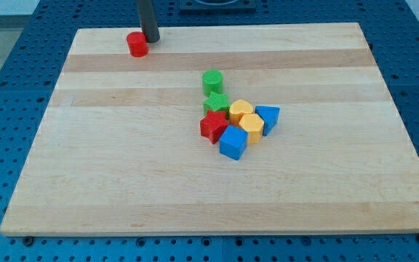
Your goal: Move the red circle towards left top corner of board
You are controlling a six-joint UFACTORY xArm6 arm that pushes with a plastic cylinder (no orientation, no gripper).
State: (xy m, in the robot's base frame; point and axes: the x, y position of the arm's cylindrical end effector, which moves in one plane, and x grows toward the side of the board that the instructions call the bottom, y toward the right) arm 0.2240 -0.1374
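Red circle (pixel 137 44), a short upright cylinder, sits touching the left of my tip (pixel 150 40), a bare rod with no jaws, near the top-left corner of the pale wooden board (pixel 122 175) on blue pegboard (pixel 6 80).

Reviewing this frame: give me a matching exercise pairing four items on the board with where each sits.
Things:
1. red circle
2. my tip
3. green circle
4. blue cube

Places:
A. bottom of the central cluster
B. near the board's top-left corner
C. top of the central cluster
D. just to the view's right of the red circle

Pairs: 1-B, 2-D, 3-C, 4-A
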